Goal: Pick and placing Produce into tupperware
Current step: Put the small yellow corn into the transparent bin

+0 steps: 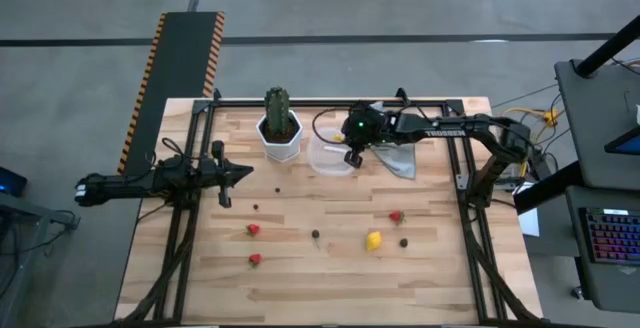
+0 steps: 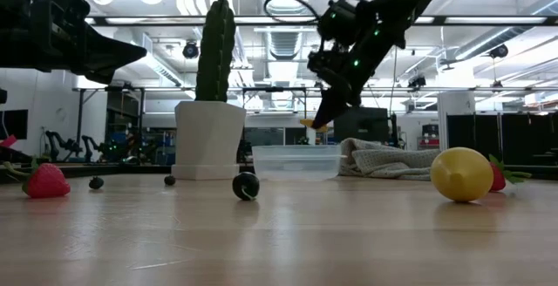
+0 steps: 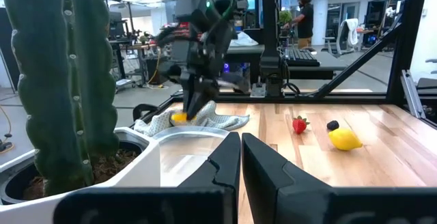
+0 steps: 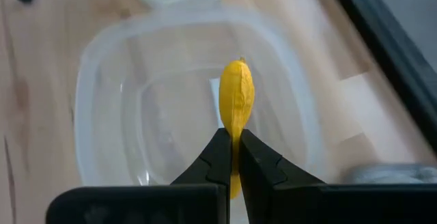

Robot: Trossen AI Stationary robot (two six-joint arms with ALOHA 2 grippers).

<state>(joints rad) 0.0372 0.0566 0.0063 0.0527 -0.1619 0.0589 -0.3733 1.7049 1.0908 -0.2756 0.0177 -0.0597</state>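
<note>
Table: wood top, everything below sits on it or hangs over it.

Left arm parked at the table's left side, left gripper fingers pressed together, nothing in them. Ahead of it in its wrist view: cactus close by, in a white pot.

Right arm reaches in from the right. Right gripper hangs over the tupperware, above the rim, jaws clamped on the yellow stick. Low view puts the gripper tip clear above the container wall, not touching.

Stick: long axis runs in line with the fingers, held at one end, free end pointing straight out past the fingertips toward the tupperware floor. In the low view only its yellow-orange tip shows at the fingertips.

Tupperware: directly under the right gripper, just beside the white pot, interior shows only a white strip and the stick hanging over it. Grey cloth just beside it on the right arm's side.

Remaining produce, all well apart from the right gripper, on the open table toward the front edge:
- lemon
- strawberries
- dark berries
</note>
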